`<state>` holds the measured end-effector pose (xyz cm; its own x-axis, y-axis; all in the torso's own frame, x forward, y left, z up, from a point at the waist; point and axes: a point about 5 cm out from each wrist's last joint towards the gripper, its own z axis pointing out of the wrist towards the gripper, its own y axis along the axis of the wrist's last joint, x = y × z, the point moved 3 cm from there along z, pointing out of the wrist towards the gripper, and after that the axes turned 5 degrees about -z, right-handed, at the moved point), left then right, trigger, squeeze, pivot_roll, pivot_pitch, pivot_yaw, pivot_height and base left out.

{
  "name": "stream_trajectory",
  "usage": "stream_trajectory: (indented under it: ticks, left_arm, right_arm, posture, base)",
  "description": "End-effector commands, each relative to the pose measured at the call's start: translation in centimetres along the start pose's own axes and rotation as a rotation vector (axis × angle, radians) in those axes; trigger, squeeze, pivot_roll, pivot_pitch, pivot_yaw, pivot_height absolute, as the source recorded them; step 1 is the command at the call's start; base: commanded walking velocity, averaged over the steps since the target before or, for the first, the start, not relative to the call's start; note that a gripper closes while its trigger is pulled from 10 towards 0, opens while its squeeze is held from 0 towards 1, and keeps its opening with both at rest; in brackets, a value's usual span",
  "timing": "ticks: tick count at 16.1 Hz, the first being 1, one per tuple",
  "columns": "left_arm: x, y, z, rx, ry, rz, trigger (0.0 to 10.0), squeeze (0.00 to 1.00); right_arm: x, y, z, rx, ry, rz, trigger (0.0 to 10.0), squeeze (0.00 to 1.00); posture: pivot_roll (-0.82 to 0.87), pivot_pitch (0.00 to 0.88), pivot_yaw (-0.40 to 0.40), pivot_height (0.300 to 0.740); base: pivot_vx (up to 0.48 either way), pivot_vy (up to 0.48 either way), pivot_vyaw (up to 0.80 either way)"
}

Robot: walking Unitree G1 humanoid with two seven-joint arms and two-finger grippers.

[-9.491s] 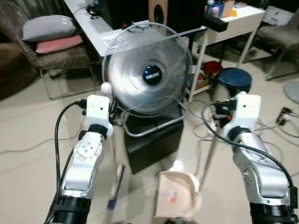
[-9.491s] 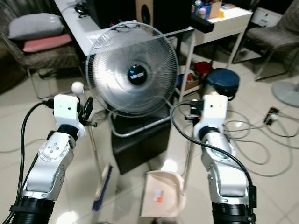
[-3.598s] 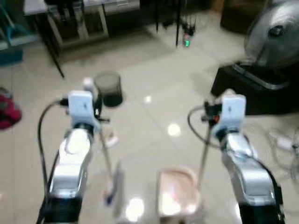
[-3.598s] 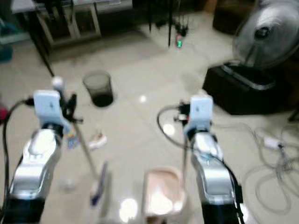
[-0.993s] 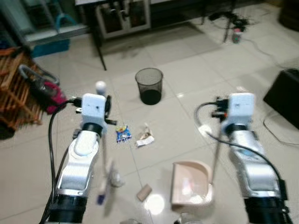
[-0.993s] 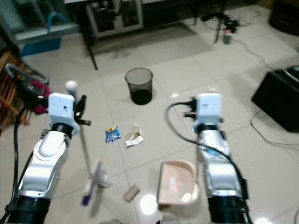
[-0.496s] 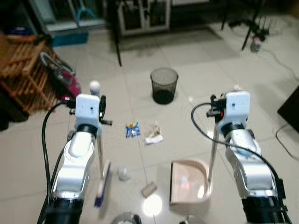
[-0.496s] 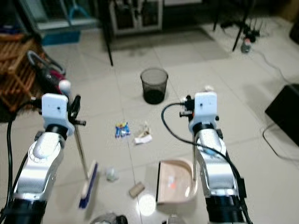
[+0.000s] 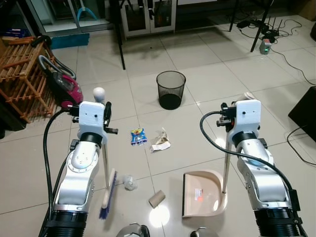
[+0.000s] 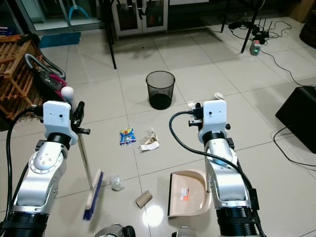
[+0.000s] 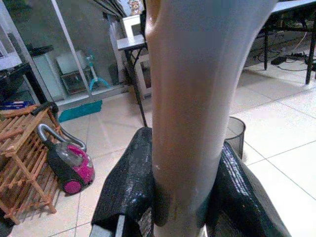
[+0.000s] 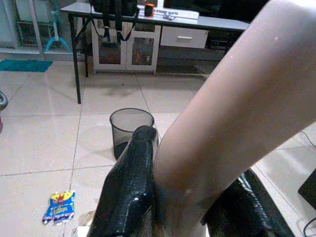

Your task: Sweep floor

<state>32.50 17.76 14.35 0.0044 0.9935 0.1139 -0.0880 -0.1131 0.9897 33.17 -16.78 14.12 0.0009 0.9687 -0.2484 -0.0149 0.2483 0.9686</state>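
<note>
Left eye view sharper than half a second ago, camera shifted slightly. Left gripper [image 11: 177, 197] clamped on broom [image 9: 107, 192] handle, bristles on tile beside crumpled scrap [image 9: 130, 183] and cardboard tube [image 9: 157, 199]. Right gripper [image 12: 190, 197] clenched round dustpan [image 9: 203, 194] handle, pan flat on floor. Blue wrapper [image 9: 138, 136] and paper scrap [image 9: 161, 141] ahead, near mesh bin [image 9: 171, 89]; same layout as before.

1 broom [image 9: 107, 195]; 1 dustpan [image 9: 203, 194]; 1 bin [image 9: 171, 90]; 4 litter pieces [image 9: 138, 137]
</note>
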Motion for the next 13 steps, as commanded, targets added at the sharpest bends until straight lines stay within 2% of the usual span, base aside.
stream_trajectory:
  ticks: [1,5,6,11,13]
  left_arm:
    - [0.2,0.7,-0.1,-0.032,0.000,0.021,10.0,0.00]
    - [0.2,-0.1,-0.4,-0.007,-0.015,0.047,10.0,0.00]
    - [0.5,-0.8,-0.3,0.010,-0.009,0.063,10.0,0.00]
    - [1.0,-2.3,-1.2,-0.003,-0.038,0.089,10.0,0.00]
    - [0.9,-2.5,-1.4,-0.043,-0.044,0.089,10.0,0.00]
  right_arm:
    - [0.0,0.5,0.0,-0.033,0.002,-0.009,10.0,0.00]
    - [0.3,0.1,0.1,-0.026,0.001,-0.014,10.0,0.00]
    - [0.3,-0.5,0.3,-0.018,-0.009,-0.020,10.0,0.00]
    - [-0.1,-1.7,0.6,-0.053,-0.049,0.021,10.0,0.00]
    - [0.2,-1.9,0.4,-0.080,-0.052,0.042,10.0,0.00]
  posture:
    - [-0.11,0.079,0.061,0.740]
    - [-0.11,0.095,0.059,0.740]
    - [-0.11,0.104,0.060,0.740]
    - [-0.09,0.203,0.035,0.740]
    - [-0.09,0.225,0.029,0.740]
  base:
    - [0.000,0.000,0.00]
    - [0.000,0.000,0.00]
    - [0.000,0.000,0.00]
    - [0.000,0.000,0.00]
    - [0.000,0.000,0.00]
